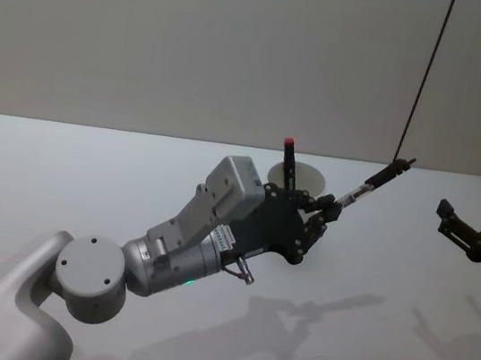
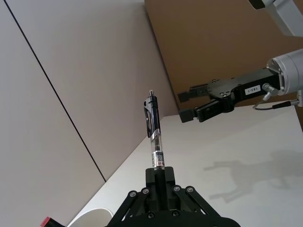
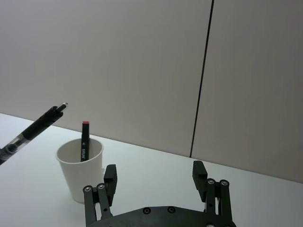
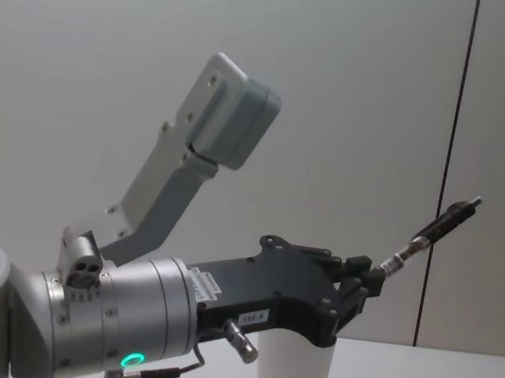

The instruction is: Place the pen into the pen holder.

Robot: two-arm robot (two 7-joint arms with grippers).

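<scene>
pen (image 1: 371, 187) aslant in grip of left pincer (image 1: 334, 208), above pen holder (image 1: 308, 179)

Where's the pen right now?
In the head view's centre, the pen is clamped in the jaws of the left gripper. It slants up and to the right in the air, just right of the pen holder, not yet in it.
</scene>
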